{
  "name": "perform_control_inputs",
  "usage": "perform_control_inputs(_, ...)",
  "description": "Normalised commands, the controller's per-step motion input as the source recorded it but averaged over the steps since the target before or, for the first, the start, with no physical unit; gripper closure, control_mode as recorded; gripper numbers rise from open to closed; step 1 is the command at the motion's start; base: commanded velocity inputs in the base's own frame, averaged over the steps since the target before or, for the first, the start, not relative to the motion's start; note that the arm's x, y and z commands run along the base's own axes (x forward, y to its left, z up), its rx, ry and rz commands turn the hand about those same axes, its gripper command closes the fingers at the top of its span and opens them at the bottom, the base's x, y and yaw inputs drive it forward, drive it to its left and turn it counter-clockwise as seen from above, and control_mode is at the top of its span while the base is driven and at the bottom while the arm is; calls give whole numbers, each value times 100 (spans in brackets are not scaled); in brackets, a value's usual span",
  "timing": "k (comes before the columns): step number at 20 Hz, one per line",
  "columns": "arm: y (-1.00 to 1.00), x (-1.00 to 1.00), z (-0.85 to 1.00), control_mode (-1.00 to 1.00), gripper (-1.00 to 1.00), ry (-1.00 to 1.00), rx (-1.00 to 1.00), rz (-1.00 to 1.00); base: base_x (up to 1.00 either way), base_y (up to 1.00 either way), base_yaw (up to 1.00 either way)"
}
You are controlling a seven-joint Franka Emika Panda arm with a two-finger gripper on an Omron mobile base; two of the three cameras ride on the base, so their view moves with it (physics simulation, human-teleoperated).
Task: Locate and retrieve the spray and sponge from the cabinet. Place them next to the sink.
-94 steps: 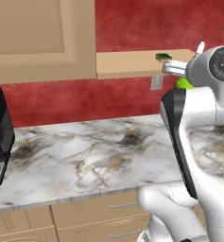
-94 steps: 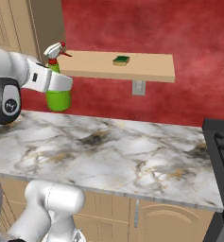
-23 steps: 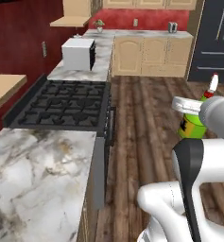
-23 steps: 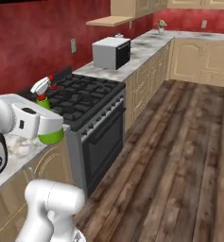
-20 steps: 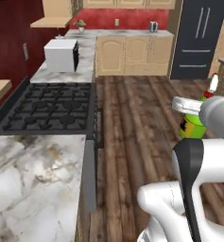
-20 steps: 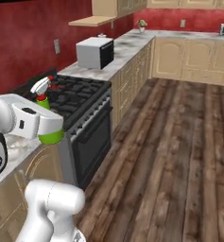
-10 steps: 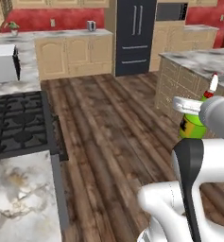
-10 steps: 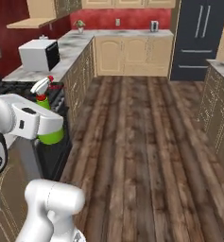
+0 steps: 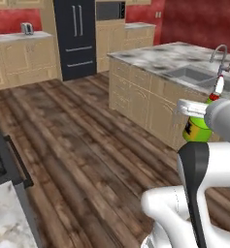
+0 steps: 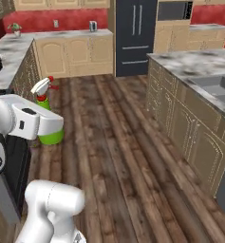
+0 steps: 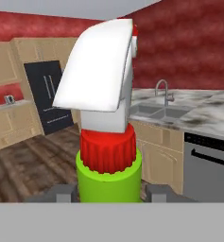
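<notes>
My gripper (image 11: 111, 191) is shut on the spray (image 11: 108, 137), a green bottle with a red neck and a white trigger head that stands upright between the two fingertips. From the left base view the spray (image 9: 199, 128) hangs beside the arm, with the hand (image 9: 193, 107) around its upper body. In the right base view the spray (image 10: 48, 135) is carried over the wooden floor. The grey double-basin sink (image 9: 191, 75) with its thin steel faucet (image 9: 219, 52) sits in the marble island top to the right; it is also ahead as the sink (image 11: 156, 111). Sponge and cabinet are out of view.
A marble-topped island (image 10: 180, 59) with tan drawer fronts runs along the right. A black fridge (image 9: 77, 36) stands at the far wall. A dishwasher front (image 11: 208, 165) is below the counter. The black stove (image 9: 2, 164) edges in at left. Wooden floor (image 10: 123, 142) lies between.
The whole scene has swept sideways as the base turned: the stove slid off to the left and the island with the sink came into view. The spray stays held.
</notes>
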Motion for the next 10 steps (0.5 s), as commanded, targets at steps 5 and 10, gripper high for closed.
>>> perform_control_inputs(5, 0, 0, 0, 100, 100, 0, 0, 0, 25, 7, -41)
perform_control_inputs(10, 0, 0, 0, 100, 100, 0, 0, 0, 52, 18, -25)
